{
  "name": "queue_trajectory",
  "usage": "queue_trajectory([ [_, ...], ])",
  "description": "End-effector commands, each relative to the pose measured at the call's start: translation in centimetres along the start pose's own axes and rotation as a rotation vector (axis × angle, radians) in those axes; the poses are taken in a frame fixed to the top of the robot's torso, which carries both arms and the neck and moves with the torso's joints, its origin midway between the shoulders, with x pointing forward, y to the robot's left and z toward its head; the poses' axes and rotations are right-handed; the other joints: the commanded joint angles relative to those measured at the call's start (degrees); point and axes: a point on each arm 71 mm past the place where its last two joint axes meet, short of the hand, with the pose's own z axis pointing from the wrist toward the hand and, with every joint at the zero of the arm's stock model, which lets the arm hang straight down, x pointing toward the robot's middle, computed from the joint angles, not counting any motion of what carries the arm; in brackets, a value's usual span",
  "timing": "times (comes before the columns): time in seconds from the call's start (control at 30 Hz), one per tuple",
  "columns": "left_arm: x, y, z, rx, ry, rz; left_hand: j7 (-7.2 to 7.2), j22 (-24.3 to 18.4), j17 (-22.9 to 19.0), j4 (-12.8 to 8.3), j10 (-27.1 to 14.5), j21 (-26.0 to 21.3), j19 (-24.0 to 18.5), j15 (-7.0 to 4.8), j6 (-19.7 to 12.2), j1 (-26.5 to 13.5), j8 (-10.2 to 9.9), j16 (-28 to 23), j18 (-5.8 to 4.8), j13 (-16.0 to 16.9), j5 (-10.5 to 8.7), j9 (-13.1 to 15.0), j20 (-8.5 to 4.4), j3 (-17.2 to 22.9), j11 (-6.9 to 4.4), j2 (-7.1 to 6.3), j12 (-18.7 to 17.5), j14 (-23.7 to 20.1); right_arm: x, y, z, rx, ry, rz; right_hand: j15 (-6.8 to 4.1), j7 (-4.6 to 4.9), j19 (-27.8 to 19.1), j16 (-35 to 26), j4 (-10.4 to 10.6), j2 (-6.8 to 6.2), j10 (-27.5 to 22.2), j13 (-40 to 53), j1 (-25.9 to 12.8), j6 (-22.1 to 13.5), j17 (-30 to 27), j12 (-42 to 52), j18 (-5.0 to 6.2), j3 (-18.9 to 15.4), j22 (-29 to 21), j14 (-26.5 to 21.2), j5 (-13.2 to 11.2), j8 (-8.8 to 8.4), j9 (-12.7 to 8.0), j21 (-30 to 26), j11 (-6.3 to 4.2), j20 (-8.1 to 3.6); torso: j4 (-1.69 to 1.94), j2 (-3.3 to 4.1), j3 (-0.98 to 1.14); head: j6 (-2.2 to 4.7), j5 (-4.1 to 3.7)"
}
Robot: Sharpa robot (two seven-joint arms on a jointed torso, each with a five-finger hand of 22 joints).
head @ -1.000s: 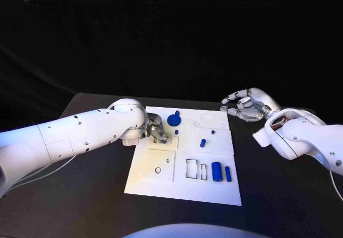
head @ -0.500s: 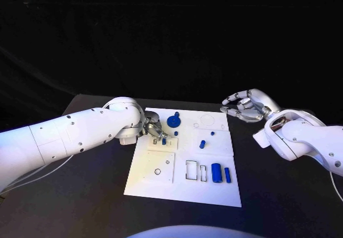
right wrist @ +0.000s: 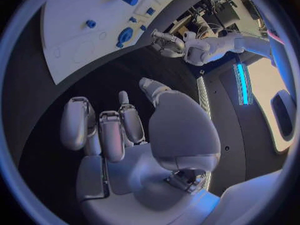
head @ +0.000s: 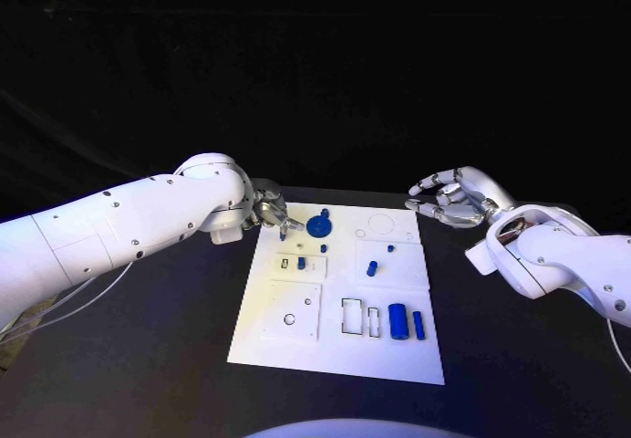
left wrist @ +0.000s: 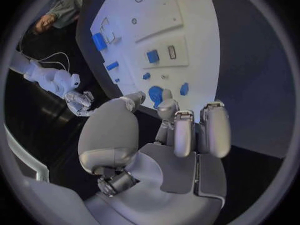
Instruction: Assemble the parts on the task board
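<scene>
The white task board point(head: 296, 351) lies mid-table. My left hand point(head: 273, 216) hovers at the board's far left corner, beside a round blue disc part point(head: 320, 222); its fingers point(left wrist: 187, 130) are apart and hold nothing. A small blue part point(head: 301, 263) stands in the small plate just nearer than that hand, seen too as the blue part point(left wrist: 152, 56). Two blue cylinders point(head: 398, 318) lie near the board's front right. More small blue pieces point(head: 372, 266) sit mid-board. My right hand point(head: 454, 199) hangs past the board's far right corner, fingers loosely curved and empty point(right wrist: 119, 130).
Black table point(head: 145, 365) surrounds the board on every side. My white left arm point(head: 118, 228) stretches over the table's left part. The right forearm point(head: 559, 260) stands over the table to the right of the board.
My left hand has drawn back from the small plate toward the board's far left corner, leaving the small blue part standing there. The right hand has barely moved.
</scene>
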Motion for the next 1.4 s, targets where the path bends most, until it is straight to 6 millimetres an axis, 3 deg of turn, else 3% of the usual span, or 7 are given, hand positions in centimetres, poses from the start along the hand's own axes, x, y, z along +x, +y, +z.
queue_trajectory([
  [0.03,-0.6,-0.2,0.3,0.012,-0.030,-0.034,0.31,-0.23,13.39,0.00,-0.53,-0.24,-0.09,0.44,-0.10,0.12,-1.15,-0.12,-0.82,-0.37,0.03,-0.91,0.52,-1.49,0.26,-0.69,-0.22,5.54,0.1,0.1,0.0,-0.008,0.002,-0.012,-0.48,-0.08,0.13,-0.25,0.44,-0.23,-0.06,1.87,-0.62,-0.42,1.17,-0.09,0.96,-0.14,1.56,2.82,0.42,0.39,0.10,-0.22,-0.32,-0.16,0.03,0.12,-0.05,0.11,-0.06],
  [0.57,-0.9,1.3,3.1,-0.091,0.006,0.004,0.46,-0.12,13.44,-0.07,-0.44,-0.21,-0.09,0.66,0.93,2.36,-2.12,-0.10,-0.80,-0.22,0.40,-2.08,0.86,-2.47,0.43,0.45,0.01,5.56,0.1,0.0,0.1,-0.003,0.003,-0.006,-0.48,-0.09,0.12,-0.28,0.46,-0.21,-0.08,1.84,-0.60,-0.41,1.12,-0.11,0.97,-0.16,1.55,2.81,0.49,0.42,0.12,-0.25,-0.32,-0.16,-0.14,0.17,-0.11,-0.27,0.31],
  [0.87,-1.0,1.8,3.5,-0.115,0.007,0.006,0.46,-0.09,13.51,-0.05,-0.49,-0.20,-0.08,0.67,1.12,2.56,-2.15,-0.07,-0.81,-0.31,0.43,-2.16,0.88,-2.50,0.43,0.73,-0.02,5.57,0.1,0.0,0.1,-0.001,0.002,-0.003,-0.48,-0.09,0.12,-0.28,0.46,-0.21,-0.08,1.84,-0.60,-0.41,1.12,-0.11,0.97,-0.16,1.55,2.81,0.49,0.42,0.12,-0.25,-0.32,-0.16,0.02,0.06,-0.11,-0.42,0.32],
  [1.4,-0.2,1.7,3.8,-0.110,0.067,-0.003,0.36,0.54,13.96,-0.10,0.21,0.11,0.14,0.64,1.89,3.70,-2.21,0.09,-0.92,0.79,0.43,-2.52,0.92,-2.33,0.36,1.76,0.73,5.70,0.2,0.0,0.2,-0.002,0.002,-0.001,-0.49,-0.10,0.08,-0.30,0.54,-0.05,-0.04,1.87,-0.55,-0.38,1.09,-0.08,0.99,-0.15,1.48,2.81,0.66,0.50,0.16,-0.35,-0.34,-0.17,-0.01,0.03,-0.12,-0.67,0.43],
])
